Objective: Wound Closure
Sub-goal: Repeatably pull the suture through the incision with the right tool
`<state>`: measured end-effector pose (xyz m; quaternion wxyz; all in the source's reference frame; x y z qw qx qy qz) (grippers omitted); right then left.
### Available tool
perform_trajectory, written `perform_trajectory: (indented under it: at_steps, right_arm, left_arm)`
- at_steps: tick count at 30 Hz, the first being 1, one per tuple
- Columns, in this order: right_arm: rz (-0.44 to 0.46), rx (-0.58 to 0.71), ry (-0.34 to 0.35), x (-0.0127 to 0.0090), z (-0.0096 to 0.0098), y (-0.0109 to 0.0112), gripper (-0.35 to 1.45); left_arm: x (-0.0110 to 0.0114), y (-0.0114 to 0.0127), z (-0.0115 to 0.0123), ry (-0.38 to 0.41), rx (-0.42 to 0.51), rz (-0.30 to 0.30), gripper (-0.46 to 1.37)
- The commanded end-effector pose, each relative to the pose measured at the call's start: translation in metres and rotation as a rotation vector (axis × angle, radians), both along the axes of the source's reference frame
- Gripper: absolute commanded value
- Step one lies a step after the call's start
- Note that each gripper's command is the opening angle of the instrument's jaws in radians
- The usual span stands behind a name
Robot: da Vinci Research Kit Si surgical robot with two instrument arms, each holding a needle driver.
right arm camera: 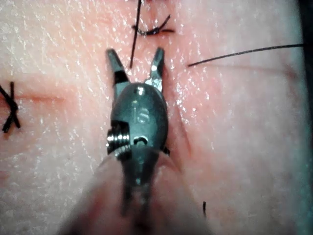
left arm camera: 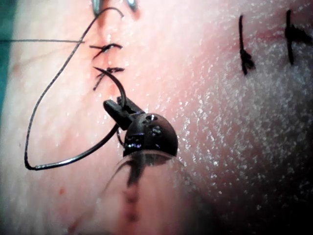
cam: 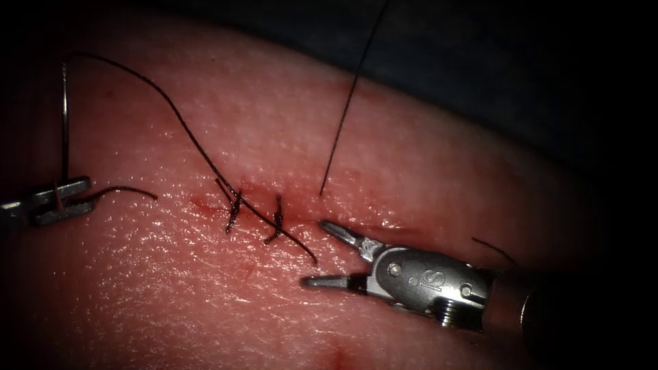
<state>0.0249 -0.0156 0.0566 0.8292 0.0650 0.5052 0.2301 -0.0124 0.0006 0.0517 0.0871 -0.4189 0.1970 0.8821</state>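
Steel needle (cam: 64, 116) is held nearer its tip, clear of the tissue (cam: 425, 171), by the clamped left tool (cam: 65, 199); right tool (cam: 322, 253) gapes empty beside the stitched cut (cam: 274, 205), thread (cam: 178, 116) trailing. Judged: between stitches; regrasp needed.

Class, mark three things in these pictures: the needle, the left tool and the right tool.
needle (cam: 64, 116), endoscope view, on its thin curved body above the left jaws.
left tool (cam: 63, 200), endoscope view, between its jaw tips, shut on the needle.
right tool (cam: 323, 253), endoscope view, midway between its open, empty jaw tips.
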Motion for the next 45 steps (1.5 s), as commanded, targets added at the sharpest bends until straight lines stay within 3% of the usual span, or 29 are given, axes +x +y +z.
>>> perform_trajectory:
  at_steps: [1, 8, 9, 11, 12, 18, 29, 39, 45]
  right_arm:
    - [-0.004, 0.001, 0.005, 0.0001, 0.0, -0.0001, 0.92]
    - [-0.007, 0.004, 0.004, 0.0007, 0.0004, -0.0003, 0.74]
    - [-0.009, 0.004, 0.006, 0.0007, 0.0004, -0.0004, 0.65]
    - [-0.033, 0.029, 0.009, 0.0007, 0.0006, -0.0005, -0.29]
    - [-0.046, 0.045, 0.007, 0.0007, 0.0006, -0.0006, -0.35]
    - [-0.045, 0.062, 0.002, 0.0007, 0.0006, -0.0004, -0.35]
    - [-0.037, 0.075, 0.005, 0.0007, -0.0019, -0.0005, -0.35]
    - [-0.108, 0.092, -0.011, 0.0009, -0.0045, -0.0051, -0.35]
    - [-0.143, 0.097, 0.008, 0.0022, -0.0076, -0.009, -0.35]
  left_arm:
    - [-0.0001, 0.0, -0.0001, -0.002, 0.003, 0.004, -0.35]
    - [-0.0002, -0.0001, -0.0007, -0.006, -0.002, 0.005, -0.35]
    - [-0.0003, -0.0001, -0.0008, -0.006, -0.002, 0.005, -0.35]
    - [-0.0003, -0.0001, -0.001, -0.004, -0.005, 0.009, -0.35]
    - [-0.0003, -0.0001, -0.001, -0.006, -0.007, 0.007, -0.35]
    - [-0.0004, -0.0003, -0.0013, -0.008, -0.006, 0.009, -0.35]
    - [-0.0005, -0.0003, -0.0011, -0.016, -0.009, 0.013, -0.35]
    - [-0.0006, -0.0006, -0.0003, -0.05, -0.003, 0.029, -0.35]
    - [-0.0009, -0.0011, -0.0002, -0.109, 0.034, 0.031, -0.35]
